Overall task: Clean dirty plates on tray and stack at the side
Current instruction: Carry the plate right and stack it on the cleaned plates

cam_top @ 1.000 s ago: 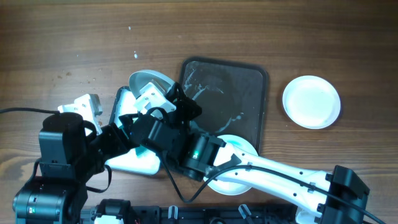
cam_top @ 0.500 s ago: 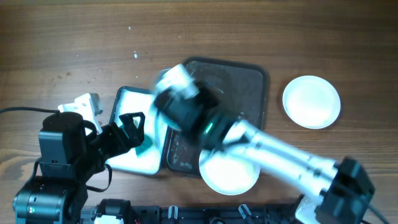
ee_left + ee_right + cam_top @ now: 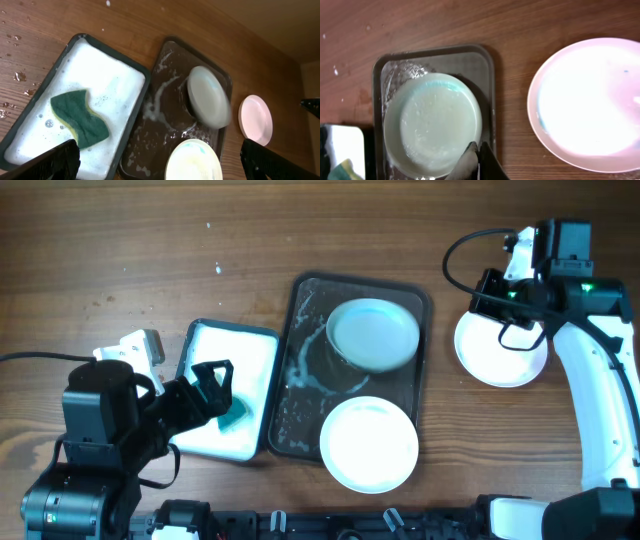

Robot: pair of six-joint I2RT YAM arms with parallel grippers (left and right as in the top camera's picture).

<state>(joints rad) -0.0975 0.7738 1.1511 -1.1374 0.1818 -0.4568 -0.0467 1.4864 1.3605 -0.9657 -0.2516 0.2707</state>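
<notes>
The dark brown tray [image 3: 300,405] lies mid-table, wet with foam. One plate [image 3: 372,335] with a teal tinge lies on its far half; it also shows in the left wrist view [image 3: 207,97] and the right wrist view [image 3: 432,127]. A second plate [image 3: 368,444] lies over the tray's near right corner, with small teal smears [image 3: 192,160]. A third plate [image 3: 500,345] lies on the table to the right [image 3: 590,97]. My right gripper [image 3: 497,292] is shut and empty [image 3: 479,150], high by the third plate. My left gripper [image 3: 212,385] is open and empty [image 3: 160,160].
A small white tray with a dark teal rim [image 3: 190,350] full of foam lies left of the dark tray, with a green sponge [image 3: 80,117] in it. Water drops lie on the wooden table at far left [image 3: 20,76].
My right arm has swung from over the dark tray across to the far right. The plate it held now lies on the dark tray's far half. The left arm has not moved.
</notes>
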